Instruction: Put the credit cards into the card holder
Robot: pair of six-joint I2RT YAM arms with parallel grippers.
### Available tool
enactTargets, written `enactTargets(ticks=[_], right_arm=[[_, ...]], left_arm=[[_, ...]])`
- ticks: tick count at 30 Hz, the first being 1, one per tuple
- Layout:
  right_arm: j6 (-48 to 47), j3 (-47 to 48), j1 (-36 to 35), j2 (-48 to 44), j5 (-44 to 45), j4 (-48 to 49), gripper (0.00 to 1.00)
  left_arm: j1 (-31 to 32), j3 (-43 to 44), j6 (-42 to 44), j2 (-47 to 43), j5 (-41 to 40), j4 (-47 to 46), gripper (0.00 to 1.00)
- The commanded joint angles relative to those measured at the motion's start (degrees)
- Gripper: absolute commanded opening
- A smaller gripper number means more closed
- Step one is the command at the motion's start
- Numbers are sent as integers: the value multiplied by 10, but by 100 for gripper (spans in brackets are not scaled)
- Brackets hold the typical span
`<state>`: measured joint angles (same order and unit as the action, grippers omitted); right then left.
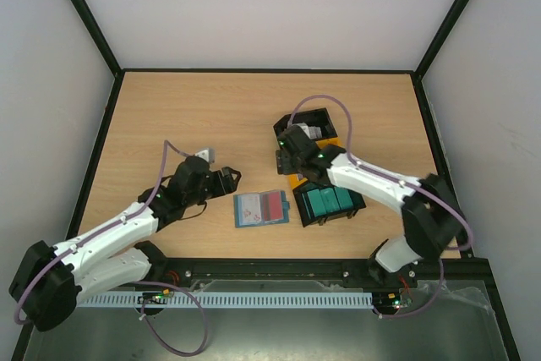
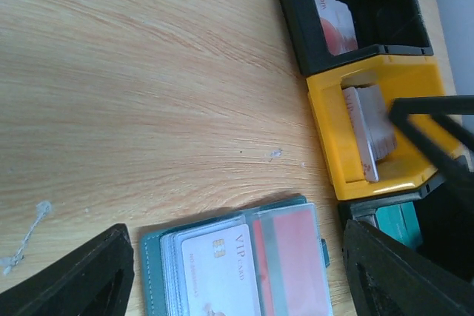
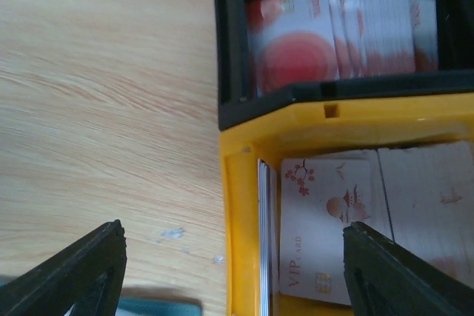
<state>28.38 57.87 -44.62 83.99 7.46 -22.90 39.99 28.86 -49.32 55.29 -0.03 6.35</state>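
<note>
Left tool (image 1: 228, 178): jaws spread wide, nothing between them, set just left of the small flat teal-blue folding card holder (image 1: 260, 208) and apart from it. Right tool (image 1: 286, 156): jaws also spread wide and empty, hanging over the three-bin tray where the black plastic bin (image 1: 314, 117) meets the yellow plastic bin (image 3: 244, 205); cannot tell whether it touches either. Card holder lies opened flat on the light wood-grain bench (image 1: 186, 116), near the middle, just left of the tray. On its opened face, a thin white plastic card with "VIP card" print (image 2: 218, 264) sits on the left half and a thin reddish plastic card (image 2: 296, 257) on the right half; the left wrist view cuts off their near edges. Black bin, at the far end of the tray, holds a row of white cards with red discs (image 3: 296, 42), lying flat and overlapping. Yellow bin, in the middle, holds more white cards with red marks (image 3: 326, 227), some lying flat, a few upright against the left wall. The dark bin (image 1: 325, 219) at the near end holds flat teal items, kind unclear.
</note>
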Motion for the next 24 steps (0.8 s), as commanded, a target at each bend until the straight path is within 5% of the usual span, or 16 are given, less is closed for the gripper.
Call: enactTargets(ticks=[1, 14, 24], right_arm=[[4, 37, 15, 73, 3, -26, 75], [26, 90, 38, 177, -110, -36, 65], [46, 101, 38, 204, -67, -76, 64]], left_arm=[[-17, -8, 41, 4, 55, -43, 78], [-48, -19, 80, 72, 120, -56, 78], [-63, -23, 98, 82, 128, -59, 78]])
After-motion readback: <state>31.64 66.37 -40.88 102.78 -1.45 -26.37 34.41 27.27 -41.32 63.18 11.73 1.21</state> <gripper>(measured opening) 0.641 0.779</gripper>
